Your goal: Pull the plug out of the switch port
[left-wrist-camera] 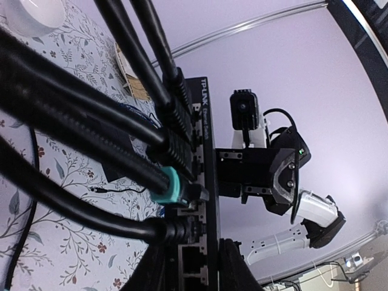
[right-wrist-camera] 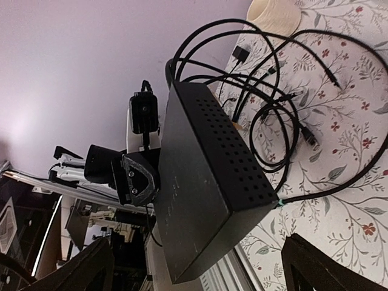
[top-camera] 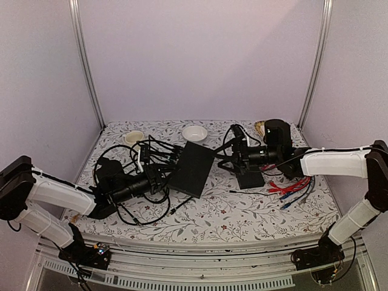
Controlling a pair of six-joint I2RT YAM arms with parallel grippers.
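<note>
Black left gripper (left-wrist-camera: pixel 194 274): jaws sit one on each side of the port end of the switch (left-wrist-camera: pixel 205 151) with no gap showing, so I read it as pinching the casing at the end of the port row. Directly ahead of it, thick black cables (left-wrist-camera: pixel 91 121) enter the ports. Among them is a teal-booted plug (left-wrist-camera: pixel 174 185). Which plug is the target I cannot tell.

Opposite, right gripper (right-wrist-camera: pixel 209 270): fingers spread wide and holding nothing. It faces the vented end of the switch, away from the ports, near but not touching.

Overhead: the switch (top-camera: pixel 193 168) is held up above the worktop (top-camera: pixel 242 209) between the two grippers, with the cable tangle on its left. A shorter black box (top-camera: pixel 250 179) sits under the right arm and is not the target. Red and blue leads (top-camera: pixel 291 185) lie further right.

Judgement on the step: the switch is braced at one end and no plug is gripped yet.
- Take the plug by its body, not the cable.
- Press the latch tab if there is one (not visible).
- Pull straight along the port axis while the other gripper holds the casing firm.
- Neighbouring cables crowd the row, so come in from the freer side.

Risk: the switch slides along with the plug if the brace slips.
</note>
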